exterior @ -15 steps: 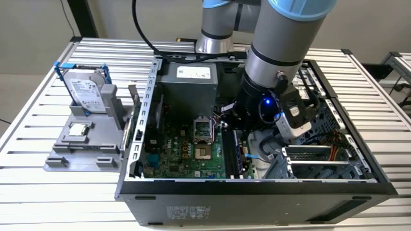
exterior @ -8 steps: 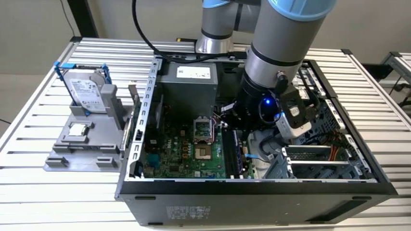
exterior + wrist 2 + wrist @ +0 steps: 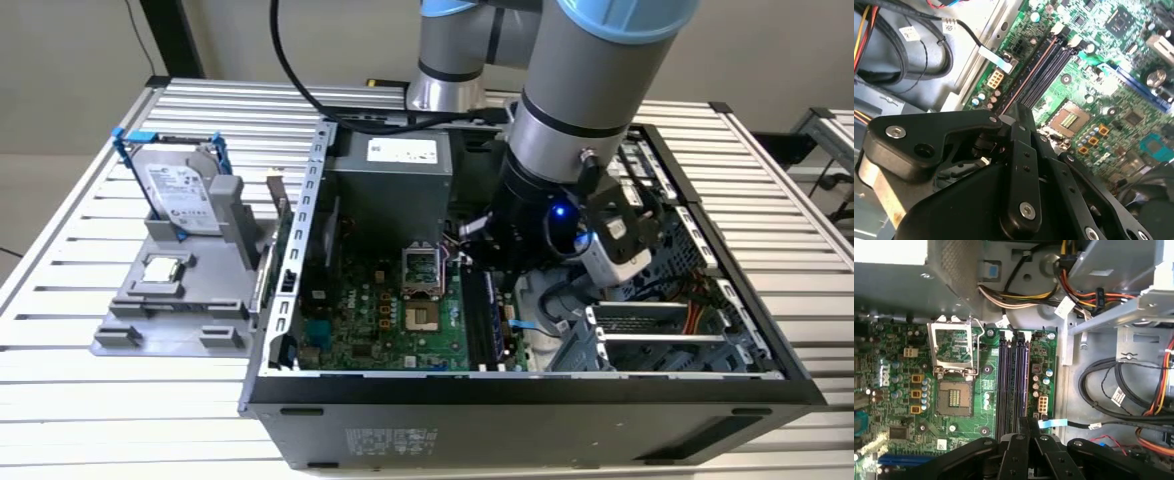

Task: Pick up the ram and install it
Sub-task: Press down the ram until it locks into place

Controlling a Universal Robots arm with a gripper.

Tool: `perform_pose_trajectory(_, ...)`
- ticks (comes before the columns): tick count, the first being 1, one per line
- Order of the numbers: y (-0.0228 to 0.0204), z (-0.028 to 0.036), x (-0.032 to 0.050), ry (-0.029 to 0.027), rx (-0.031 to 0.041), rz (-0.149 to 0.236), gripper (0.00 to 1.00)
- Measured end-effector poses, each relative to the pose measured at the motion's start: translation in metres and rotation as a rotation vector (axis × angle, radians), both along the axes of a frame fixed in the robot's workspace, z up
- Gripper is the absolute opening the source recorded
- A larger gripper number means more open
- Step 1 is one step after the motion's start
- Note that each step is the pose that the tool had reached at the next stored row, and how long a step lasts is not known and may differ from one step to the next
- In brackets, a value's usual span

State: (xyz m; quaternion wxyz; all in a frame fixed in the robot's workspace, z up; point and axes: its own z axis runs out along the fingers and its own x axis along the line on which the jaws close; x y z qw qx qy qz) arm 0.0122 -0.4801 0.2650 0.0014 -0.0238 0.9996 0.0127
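The end effector (image 3: 1024, 426), fingers together, hovers over the black slots (image 3: 1013, 385) at the three o'clock side of the motherboard (image 3: 904, 390), where the ram (image 3: 1026, 80) apparently sits seated.

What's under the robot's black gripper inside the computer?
Under the gripper lie the green motherboard and its long black memory slots. In the exterior view the gripper's body covers the slots' far ends, so what sits there is hidden.

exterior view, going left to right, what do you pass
Hard drive in its blue frame → grey holder's upright post → case's left wall → open processor socket → black memory slots → gripper → silver drive cage.
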Motion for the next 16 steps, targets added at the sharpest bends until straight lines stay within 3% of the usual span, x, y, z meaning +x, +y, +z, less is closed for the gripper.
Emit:
perform_pose_trajectory(11,0.0001,0.0000,0.0000,-0.0001,0.0020,0.158,0.00)
perform_pose_trajectory(13,0.0001,0.0000,0.0000,-0.0009,0.0116,0.180,0.00)
perform_pose_trajectory(16,0.0001,0.0000,0.0000,-0.0026,0.0334,0.211,0.00)
